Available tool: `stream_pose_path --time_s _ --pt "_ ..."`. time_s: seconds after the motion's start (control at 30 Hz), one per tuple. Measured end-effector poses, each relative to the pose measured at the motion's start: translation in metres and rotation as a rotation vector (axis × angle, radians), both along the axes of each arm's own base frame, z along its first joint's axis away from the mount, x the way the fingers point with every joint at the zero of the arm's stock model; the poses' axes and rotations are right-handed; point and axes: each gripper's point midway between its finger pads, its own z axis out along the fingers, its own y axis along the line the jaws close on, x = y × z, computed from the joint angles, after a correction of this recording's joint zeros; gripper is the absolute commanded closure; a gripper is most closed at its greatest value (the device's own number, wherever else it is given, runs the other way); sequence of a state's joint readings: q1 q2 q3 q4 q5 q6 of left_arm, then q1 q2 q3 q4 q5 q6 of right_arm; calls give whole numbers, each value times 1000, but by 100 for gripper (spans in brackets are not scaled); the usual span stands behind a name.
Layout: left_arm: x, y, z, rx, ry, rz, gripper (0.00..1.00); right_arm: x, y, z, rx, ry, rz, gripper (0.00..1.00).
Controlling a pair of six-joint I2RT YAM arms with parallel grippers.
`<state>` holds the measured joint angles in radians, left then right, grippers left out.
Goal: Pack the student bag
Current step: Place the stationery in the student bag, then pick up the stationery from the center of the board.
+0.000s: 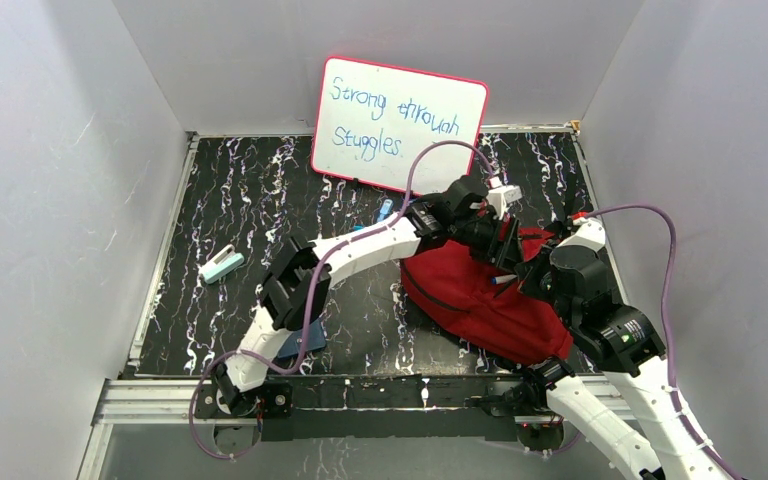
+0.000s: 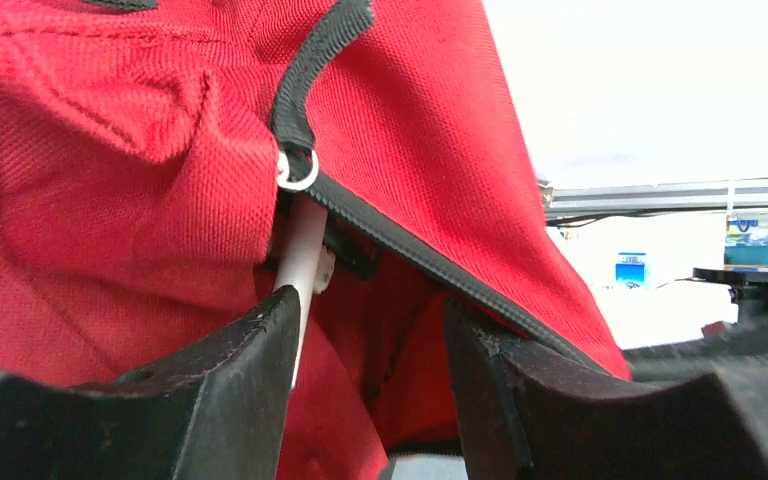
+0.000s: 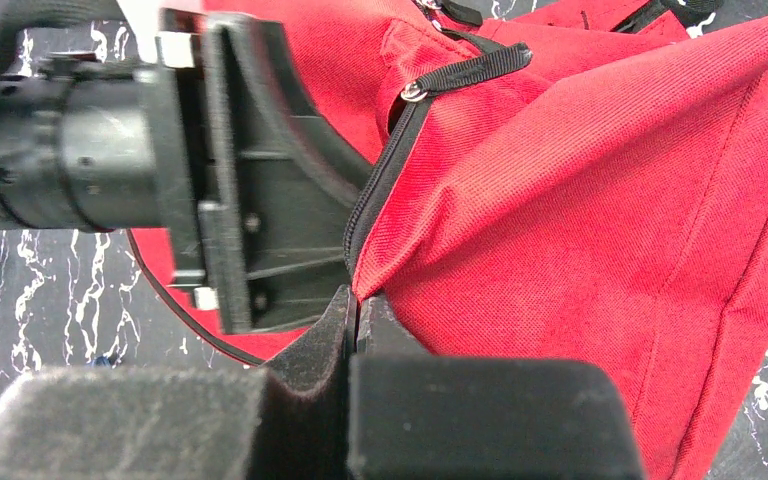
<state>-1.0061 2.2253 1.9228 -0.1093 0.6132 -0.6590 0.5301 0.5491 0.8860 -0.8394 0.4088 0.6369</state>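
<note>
Evidently, a white stick point(image 2: 303, 240) is lodged in the student bag point(image 1: 470, 300), at four o'clock on the table point(image 1: 250, 190), the bag's edge pinched by the closed right pincer point(image 3: 354, 305); the left pincer point(image 2: 370, 350) is parted, empty; a pale item point(image 1: 220, 266) at nine o'clock is unpacked.

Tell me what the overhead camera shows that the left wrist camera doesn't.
Only the overhead view: the pink-framed white board with blue handwriting, the black marbled table, and a small pale teal block lying on it. Only the left wrist view: a silver metal ring on the black woven zipper pull, not clear from overhead. Both: the soft red fabric backpack and the left gripper, its jaws apart at the bag's opening.
</note>
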Motion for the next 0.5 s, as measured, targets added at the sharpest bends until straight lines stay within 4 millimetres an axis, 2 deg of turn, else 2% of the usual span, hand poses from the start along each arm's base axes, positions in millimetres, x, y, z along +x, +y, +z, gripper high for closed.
stream_pose_path --time_s 0.17,0.27,0.5 --pt "11 24 24 -2 -58 31 47 0 0 0 1 -1 0 100" --pt "24 50 40 -1 -92 70 47 0 0 0 1 -1 -1 100" --pt "64 148 72 4 -173 248 46 0 0 -3 0 -2 0 100"
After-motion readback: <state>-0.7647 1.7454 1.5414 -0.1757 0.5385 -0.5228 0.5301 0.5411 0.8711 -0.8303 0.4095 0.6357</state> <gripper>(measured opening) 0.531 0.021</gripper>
